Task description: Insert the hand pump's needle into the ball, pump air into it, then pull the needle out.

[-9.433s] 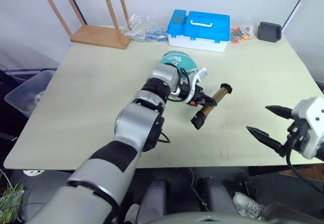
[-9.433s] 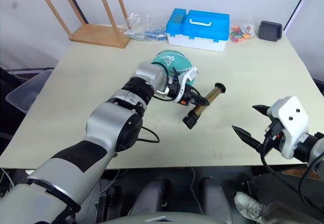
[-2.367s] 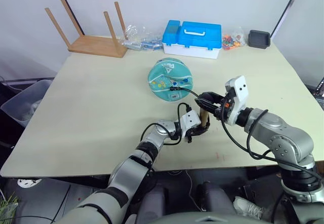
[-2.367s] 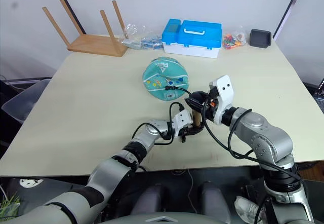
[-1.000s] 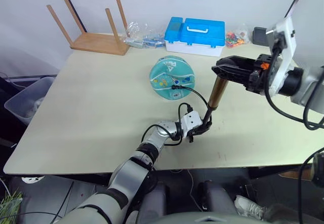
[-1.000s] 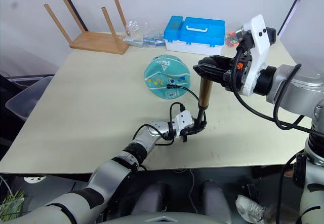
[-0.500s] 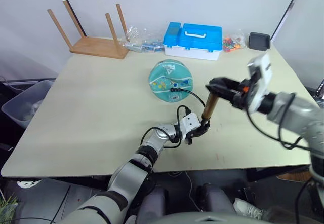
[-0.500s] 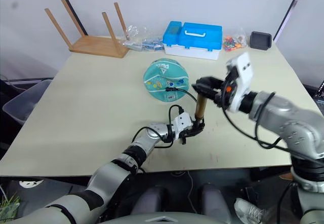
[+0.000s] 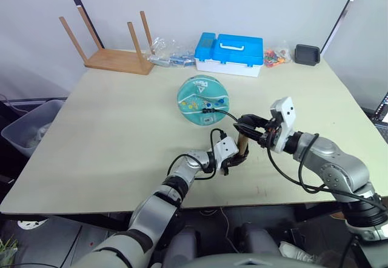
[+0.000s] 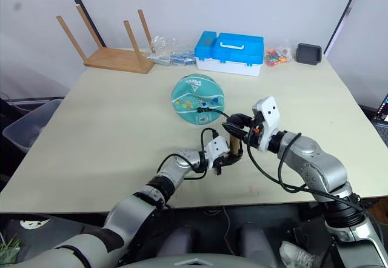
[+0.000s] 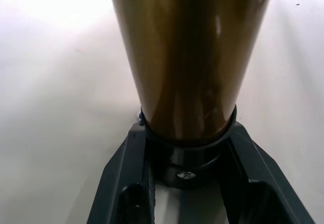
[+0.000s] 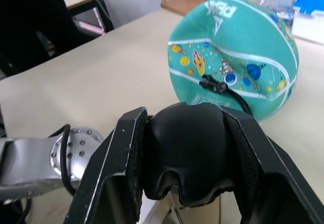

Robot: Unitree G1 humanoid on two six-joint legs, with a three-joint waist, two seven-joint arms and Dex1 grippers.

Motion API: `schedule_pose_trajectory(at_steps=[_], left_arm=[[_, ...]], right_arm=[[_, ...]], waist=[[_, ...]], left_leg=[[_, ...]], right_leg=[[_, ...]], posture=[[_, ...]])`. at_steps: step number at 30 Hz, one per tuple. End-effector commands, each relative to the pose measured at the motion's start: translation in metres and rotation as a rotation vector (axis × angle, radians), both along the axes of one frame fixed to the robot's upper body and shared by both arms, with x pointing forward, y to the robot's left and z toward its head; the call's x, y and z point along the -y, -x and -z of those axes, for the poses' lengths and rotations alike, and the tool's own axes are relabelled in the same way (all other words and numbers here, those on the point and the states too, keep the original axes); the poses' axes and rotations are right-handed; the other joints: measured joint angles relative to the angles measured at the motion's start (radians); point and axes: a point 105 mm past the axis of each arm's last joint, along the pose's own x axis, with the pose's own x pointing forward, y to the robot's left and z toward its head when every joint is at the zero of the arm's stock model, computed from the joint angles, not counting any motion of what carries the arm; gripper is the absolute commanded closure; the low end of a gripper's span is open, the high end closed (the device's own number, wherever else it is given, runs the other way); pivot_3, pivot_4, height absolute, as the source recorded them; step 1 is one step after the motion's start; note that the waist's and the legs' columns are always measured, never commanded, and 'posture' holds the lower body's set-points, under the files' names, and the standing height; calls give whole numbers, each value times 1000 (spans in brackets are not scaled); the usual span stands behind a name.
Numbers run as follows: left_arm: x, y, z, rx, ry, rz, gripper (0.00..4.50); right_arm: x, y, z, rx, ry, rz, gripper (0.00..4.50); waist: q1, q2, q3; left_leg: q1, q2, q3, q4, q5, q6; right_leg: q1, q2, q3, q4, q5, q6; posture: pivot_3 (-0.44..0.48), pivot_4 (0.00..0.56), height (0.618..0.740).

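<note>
Far to the left, at the back of the pale table [image 9: 109,128], a wooden stool [image 9: 112,43] lies upside down with its legs in the air. Next to it is a clear bag of small things [image 9: 167,45], and then a blue and white box [image 9: 230,45] with a white handle.

In front of the box sits the ball [image 9: 204,99]. It is teal with little cartoon pictures and pale lines. In the right wrist view the black end of a thin hose is stuck into the side of the ball [image 12: 238,57].

Nearer to the front edge, the left gripper [image 9: 233,159] lies low on the table. Its two black fingers [image 11: 126,183] are closed tight around the black bottom end of the hand pump [image 9: 243,145]. The gold barrel stands up from there, tipped a little. The thin black hose loops from the bottom of the pump over to the ball.

Just to the right, the right gripper [image 10: 238,125] reaches in from the side. Its black fingers [image 12: 121,153] are squeezed around the black handle on top of the pump. So each gripper holds one end of the pump, and the pump is close to the ball, a bit in front of it and to its right.

At the back right of the table are a bag of bright little pieces [image 9: 275,54] and a small black tray [image 9: 307,54].
</note>
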Motion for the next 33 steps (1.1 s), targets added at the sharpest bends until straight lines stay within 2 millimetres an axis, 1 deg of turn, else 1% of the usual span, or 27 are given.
schedule_pose_trajectory(at_steps=[1,2,4,5,7,8,10,15,17,18,20,21,22,24,27,29,30,33], left_arm=[[-25,15,36,-102,-126,-22,3409],[-26,15,36,-102,-128,-23,3409],[-27,15,37,-104,-133,-24,3409],[-27,15,38,-104,-135,-24,3409],[-27,16,38,-105,-138,-22,3409],[-27,16,39,-106,-139,-20,3409],[-27,17,40,-108,-140,-18,3409],[-29,19,41,-109,-142,-12,3409],[-30,19,41,-109,-143,-12,3409],[-30,19,41,-109,-143,-11,3409],[-30,18,40,-108,-143,-11,3409],[-30,18,40,-108,-143,-12,3409],[-29,18,40,-109,-141,-12,3409],[-28,18,40,-109,-138,-10,3409],[-26,19,39,-110,-133,-8,3409],[-25,19,39,-110,-130,-9,3409],[-24,19,39,-109,-129,-9,3409],[-24,19,39,-110,-126,-13,3409]], right_arm=[[33,-12,-34,38,56,117,2858],[34,-10,-53,75,39,108,2858],[35,-5,-85,131,11,90,2858],[36,-2,-100,157,-2,83,2858],[38,4,-125,200,-23,70,2858],[40,9,-140,229,-28,59,2858],[43,16,-164,263,-56,47,2858],[46,28,-200,296,-112,31,2858],[46,31,-208,296,-136,25,2858],[45,30,-203,279,-134,22,2858],[44,23,-180,219,-90,36,2858],[42,18,-160,170,-68,45,2858],[42,11,-134,113,-31,64,2858],[43,4,-97,32,-5,82,2858],[41,0,-54,-61,-25,98,2858],[37,0,-25,-113,-3,98,2858],[34,1,-12,-143,-7,99,2858],[26,4,28,-219,17,95,2859]], waist=[[1,4,7],[3,6,12],[8,10,18],[10,13,22],[15,14,25],[17,14,28],[19,14,33],[20,14,33],[20,13,34],[20,12,35],[20,12,35],[21,10,33],[21,8,32],[19,4,26],[15,3,26],[13,-1,22],[11,0,22],[8,2,14]], left_leg=[[-1,0,0,0,0,0],[-2,0,0,0,0,0],[-6,-1,0,1,0,0],[-8,-1,0,2,0,0],[-19,-4,-1,6,0,0],[-22,-4,0,7,0,0],[-24,-5,-1,8,0,0],[-32,-5,-1,9,0,0],[-33,-5,-1,9,0,0],[-33,-4,-1,9,0,0],[-33,-4,-1,9,0,0],[-33,-4,-1,9,0,0],[-33,-4,-1,9,0,0],[-33,-4,-1,9,0,0],[-26,-4,0,8,0,0],[-19,-2,1,8,0,0],[-16,0,1,7,0,0],[-16,1,0,7,0,0]], right_leg=[[0,0,0,0,0,0],[-1,-1,0,0,0,0],[-5,-1,0,0,1,2],[-6,-1,0,0,1,2],[-16,-1,0,2,3,4],[-19,-1,1,3,6,0],[-20,-1,1,2,6,0],[-27,-2,0,2,7,0],[-27,-2,1,2,7,0],[-27,-2,0,2,7,0],[-28,-1,0,2,7,0],[-28,-1,0,2,7,0],[-27,-1,0,2,7,0],[-27,0,-1,2,7,0],[-21,0,1,2,6,1],[-15,1,1,2,4,5],[-13,1,1,2,3,4],[-13,2,0,2,1,0]], posture=[[0,150,740],[0,150,740],[0,150,740],[0,150,740],[0,150,740],[0,150,740],[0,150,740],[0,150,740],[0,150,740],[0,150,740],[0,150,740],[0,150,740],[0,150,740],[0,150,740],[0,150,740],[0,150,740],[0,150,740],[0,150,740]])
